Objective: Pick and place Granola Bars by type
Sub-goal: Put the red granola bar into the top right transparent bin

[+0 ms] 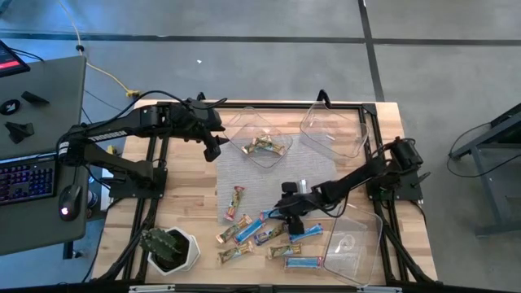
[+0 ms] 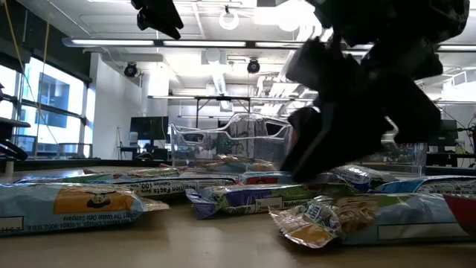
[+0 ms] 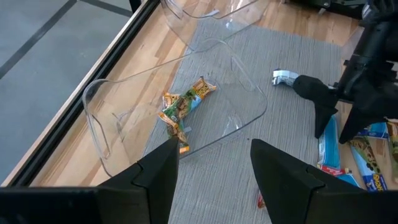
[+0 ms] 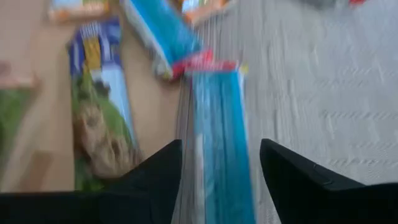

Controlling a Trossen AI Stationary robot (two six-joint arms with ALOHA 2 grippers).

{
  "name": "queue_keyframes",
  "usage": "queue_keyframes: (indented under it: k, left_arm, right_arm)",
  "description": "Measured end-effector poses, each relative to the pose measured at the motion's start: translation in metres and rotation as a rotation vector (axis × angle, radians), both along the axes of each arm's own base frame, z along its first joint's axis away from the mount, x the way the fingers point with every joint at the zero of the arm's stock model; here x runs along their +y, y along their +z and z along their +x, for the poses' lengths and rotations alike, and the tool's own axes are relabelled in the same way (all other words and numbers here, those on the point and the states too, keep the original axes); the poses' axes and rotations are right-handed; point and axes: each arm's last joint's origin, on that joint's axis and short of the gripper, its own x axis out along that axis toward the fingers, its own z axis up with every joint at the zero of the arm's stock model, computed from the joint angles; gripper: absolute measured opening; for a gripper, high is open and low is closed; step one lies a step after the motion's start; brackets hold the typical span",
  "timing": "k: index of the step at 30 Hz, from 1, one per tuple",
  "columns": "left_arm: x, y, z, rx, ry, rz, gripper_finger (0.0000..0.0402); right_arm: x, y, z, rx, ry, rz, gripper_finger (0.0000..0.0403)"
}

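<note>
- A blue bar lies flat on the grey mat, its long axis running straight between the right gripper fingers, which are spread apart above it.
- More granola bars crowd just beside it on the bench.
- The left gripper, fingers apart, hovers by a clear bin holding tan bars.

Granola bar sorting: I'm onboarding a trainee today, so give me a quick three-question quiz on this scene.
1. True or false: the left tool hangs open above the clear bin holding tan bars.
2. The right tool straddles: A) a blue bar; B) the potted plant; C) a keyboard.
3. What covers the table's middle?

Key: 1 true. 2 A. 3 A grey mat.
</note>
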Motion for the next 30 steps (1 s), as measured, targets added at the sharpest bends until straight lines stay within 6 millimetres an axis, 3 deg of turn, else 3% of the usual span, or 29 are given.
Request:
queue_keyframes:
  k: [10,19,25,30]
  left_arm:
    - [0.000,0.000,0.000,-0.001,0.001,0.001,0.0193]
    - [0.000,0.000,0.000,0.000,0.005,0.004,0.0193]
    - [0.000,0.000,0.000,0.000,0.004,0.004,0.0193]
    - [0.000,0.000,0.000,0.000,0.004,0.004,0.0193]
  right_arm:
    - [0.000,-0.014,0.001,0.030,0.008,-0.066,0.0186]
    - [-0.003,-0.013,0.001,0.031,0.007,-0.067,0.0096]
    - [-0.005,0.000,-0.002,-0.001,0.030,-0.138,0.0072]
    - [-0.012,0.036,-0.008,-0.087,-0.019,-0.322,0.0080]
